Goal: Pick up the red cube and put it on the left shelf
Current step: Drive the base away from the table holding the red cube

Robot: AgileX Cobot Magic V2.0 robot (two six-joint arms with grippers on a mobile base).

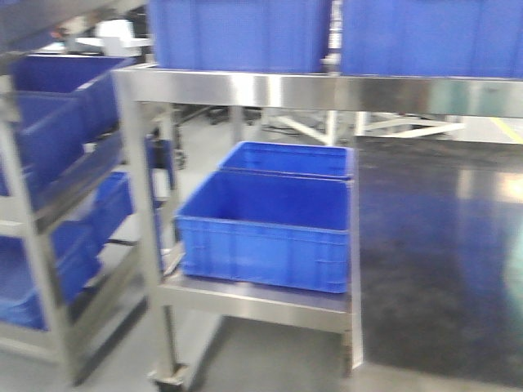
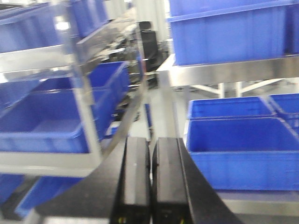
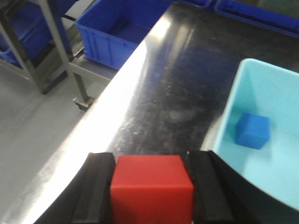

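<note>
Holding solid red cube (image 3: 150, 184) in right pincer (image 3: 153, 200), nothing in closed left pincer (image 2: 150, 177). Could slip w/ base jolts.

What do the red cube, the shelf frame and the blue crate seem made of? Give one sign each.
Red cube: matte, even colour, probably plastic or painted wood; unclear which. Shelf frame: likely stainless steel, silvery with bright reflections. Blue crate: probably moulded plastic, uniform colour with a thick rolled rim.
</note>
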